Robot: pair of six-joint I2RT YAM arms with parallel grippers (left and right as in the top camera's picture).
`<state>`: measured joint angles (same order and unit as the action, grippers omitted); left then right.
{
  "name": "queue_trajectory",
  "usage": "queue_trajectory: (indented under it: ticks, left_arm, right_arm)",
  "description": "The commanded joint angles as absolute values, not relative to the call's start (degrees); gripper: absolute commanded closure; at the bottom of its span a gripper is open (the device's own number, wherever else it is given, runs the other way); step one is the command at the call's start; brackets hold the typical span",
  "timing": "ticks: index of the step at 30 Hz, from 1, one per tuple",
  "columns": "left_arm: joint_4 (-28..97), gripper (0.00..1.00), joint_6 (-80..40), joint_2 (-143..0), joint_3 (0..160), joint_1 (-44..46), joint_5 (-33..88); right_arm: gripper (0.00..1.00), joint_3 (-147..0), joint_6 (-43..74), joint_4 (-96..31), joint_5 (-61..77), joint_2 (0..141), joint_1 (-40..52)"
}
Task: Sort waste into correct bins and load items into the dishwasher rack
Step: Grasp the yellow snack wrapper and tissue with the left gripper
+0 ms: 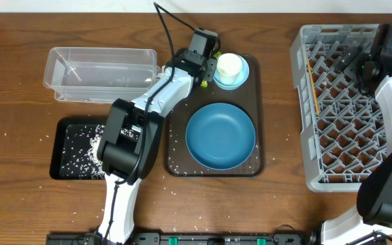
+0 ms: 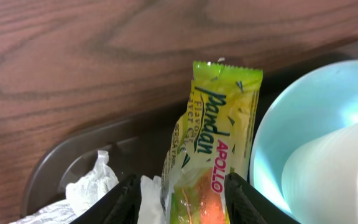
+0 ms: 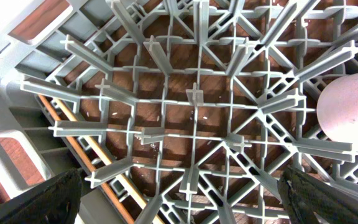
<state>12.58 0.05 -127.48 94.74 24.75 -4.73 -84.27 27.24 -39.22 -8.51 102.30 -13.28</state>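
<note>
Left claw (image 2: 182, 193) half-open astride snack wrapper (image 2: 219, 124), can't tell if gripping. Imo pinch wrapper only, skip tissue (image 2: 92, 186), bowl (image 2: 291, 124) close on right. Right claw (image 3: 179, 199) wide over rack (image 3: 194, 96).

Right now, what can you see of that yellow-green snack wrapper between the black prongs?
The small yellow-green snack wrapper is glossy plastic, printed "Pandan" and "APOLLO", with a crimped top edge. It lies in a corner of the dark brown tray, between the prongs of the left pincer; whether they pinch it is unclear. A crumpled white tissue lies on one side, a light blue bowl on the other.
</note>
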Motion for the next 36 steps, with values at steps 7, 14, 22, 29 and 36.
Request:
queue_trajectory:
  ticks: [7, 14, 22, 29, 36]
  left_arm:
    - [13.17, 0.54, 0.84, -129.56, 94.83, 24.27, -5.63]
    - [13.67, 0.53, 0.82, -131.22, 94.72, 24.16, -5.61]
    - [14.46, 0.62, 0.84, -131.76, 94.72, 24.18, -5.65]
    - [14.59, 0.89, 0.80, -128.25, 94.72, 24.29, -5.63]
    - [17.15, 0.94, -1.37, -121.64, 94.72, 24.34, -5.63]
  right_arm:
    - [0.01, -84.31, 28.25, -39.27, -8.75, 102.87, -13.43]
    - [0.01, -84.31, 28.25, -39.27, -8.75, 102.87, -13.43]
    - [0.01, -84.31, 28.25, -39.27, -8.75, 102.87, -13.43]
    - [0.01, -84.31, 28.25, -39.27, -8.75, 102.87, -13.43]
    - [0.01, -84.31, 28.25, -39.27, -8.75, 102.87, -13.43]
